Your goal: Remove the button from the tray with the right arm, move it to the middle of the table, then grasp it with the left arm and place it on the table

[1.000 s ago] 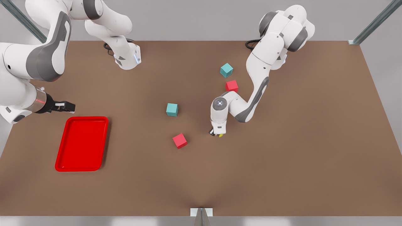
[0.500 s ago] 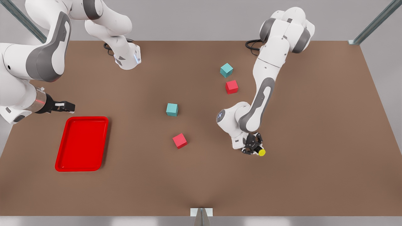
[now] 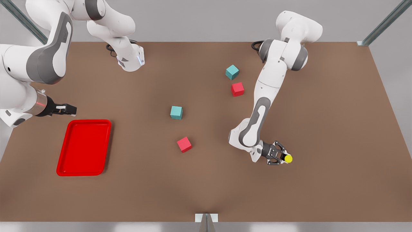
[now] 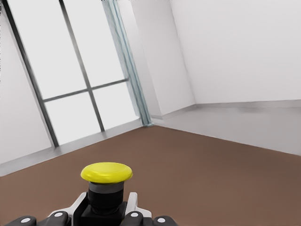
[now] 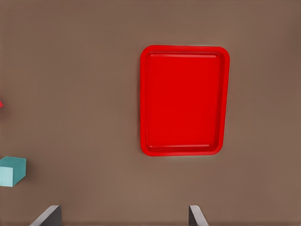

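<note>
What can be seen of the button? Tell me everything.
The button has a dark, blocky body, a grey collar and a round, domed yellow cap with a smooth plastic look. The left gripper is shut on its body, the cap sticking out past the fingertips. In the front view it is held on the right half of the table, far from the red tray. Whether it touches the tabletop cannot be told.

The brown table [image 3: 322, 106] bears a red tray [image 3: 84, 147] and four cubes [image 3: 176, 112].

The button [image 3: 288, 158] is carried in the left gripper [image 3: 279, 157] farther toward the front view's right, away from the red cube [image 3: 184, 144].
</note>
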Controlling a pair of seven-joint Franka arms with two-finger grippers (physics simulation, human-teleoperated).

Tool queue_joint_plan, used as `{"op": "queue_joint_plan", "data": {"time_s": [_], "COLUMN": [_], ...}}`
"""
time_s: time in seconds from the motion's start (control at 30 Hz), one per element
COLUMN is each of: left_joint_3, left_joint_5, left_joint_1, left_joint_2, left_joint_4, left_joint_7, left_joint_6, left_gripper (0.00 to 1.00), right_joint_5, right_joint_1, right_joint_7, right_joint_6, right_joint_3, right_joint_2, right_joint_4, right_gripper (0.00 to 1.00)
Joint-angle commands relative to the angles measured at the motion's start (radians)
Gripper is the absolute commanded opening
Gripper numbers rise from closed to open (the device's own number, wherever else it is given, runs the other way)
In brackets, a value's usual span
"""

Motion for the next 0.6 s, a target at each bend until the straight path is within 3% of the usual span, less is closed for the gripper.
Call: {"op": "queue_joint_plan", "data": {"time_s": [0.0, 0.33, 0.37, 0.4, 0.43, 0.47, 0.57], "left_joint_3": [0.001, 0.003, 0.003, 0.003, 0.003, 0.003, 0.003], "left_joint_5": [0.019, 0.02, 0.024, 0.039, 0.045, 0.045, 0.045], "left_joint_1": [0.0, 0.0, 0.0, 0.0, 0.0, 0.0, 0.0], "left_joint_2": [0.008, 0.058, 0.058, 0.06, 0.063, 0.063, 0.063], "left_joint_4": [0.007, 0.038, 0.038, 0.038, 0.038, 0.038, 0.038], "left_joint_7": [-0.339, -0.418, -0.417, -0.415, -0.415, -0.415, -0.417], "left_joint_6": [-0.003, 0.072, 0.072, 0.072, 0.07, 0.07, 0.07], "left_gripper": [0.39, 0.41, 0.5, 0.67, 0.93, 0.98, 0.98], "right_joint_5": [0.0, 0.002, 0.003, 0.003, 0.003, 0.003, 0.003], "right_joint_1": [0.0, 0.002, 0.002, 0.002, 0.002, 0.0, -0.003], "right_joint_7": [-0.003, 0.002, 0.002, 0.002, 0.002, 0.0, -0.004], "right_joint_6": [0.0, 0.0, 0.0, 0.0, 0.0, -0.002, -0.002], "right_joint_3": [0.0, 0.0, 0.0, 0.0, 0.0, 0.0, 0.0], "right_joint_2": [-0.001, -0.001, -0.001, -0.001, -0.001, -0.003, -0.003], "right_joint_4": [0.0, 0.0, 0.0, 0.0, 0.0, 0.0, 0.0], "right_gripper": [1.0, 1.0, 1.0, 1.0, 1.0, 1.0, 1.0]}}
